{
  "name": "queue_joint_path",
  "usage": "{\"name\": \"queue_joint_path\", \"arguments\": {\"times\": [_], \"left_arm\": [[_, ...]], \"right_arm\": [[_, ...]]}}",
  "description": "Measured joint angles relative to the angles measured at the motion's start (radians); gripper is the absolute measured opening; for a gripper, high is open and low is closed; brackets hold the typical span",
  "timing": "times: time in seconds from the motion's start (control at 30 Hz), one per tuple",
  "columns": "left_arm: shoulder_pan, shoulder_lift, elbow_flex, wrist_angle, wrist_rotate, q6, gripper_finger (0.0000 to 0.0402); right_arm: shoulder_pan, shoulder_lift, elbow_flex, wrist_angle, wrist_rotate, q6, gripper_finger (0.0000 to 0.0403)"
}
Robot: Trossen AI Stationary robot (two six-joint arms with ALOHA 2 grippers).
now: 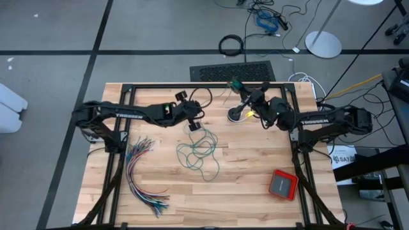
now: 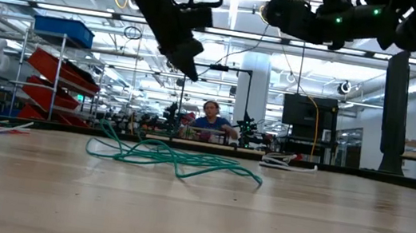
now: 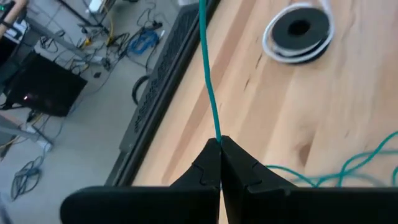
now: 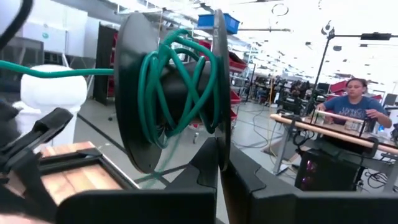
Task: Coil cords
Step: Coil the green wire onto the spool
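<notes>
Teal-green cord (image 1: pixel 203 152): my left gripper (image 3: pixel 219 144) pinches it shut; right gripper (image 4: pixel 219 163), clamped on the spool (image 4: pixel 177 93), should wind with steady tension.

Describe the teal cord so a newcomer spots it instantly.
Start at the wooden table and look to its middle, between the two arms. The teal cord lies there in a loose tangle, one strand rising to the shut left gripper. Unlike the many-coloured wire bundle nearby, it is one thin green line.
</notes>
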Motion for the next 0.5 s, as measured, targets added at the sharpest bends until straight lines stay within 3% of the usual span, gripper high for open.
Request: {"name": "queue_joint_path", "arguments": {"times": [0.5], "left_arm": [[-0.100,0.179,0.126,0.062,-0.046,0.091,0.0000]], "right_arm": [[-0.031,0.000,0.024,-0.176,0.002,0.040,0.0000]]}}
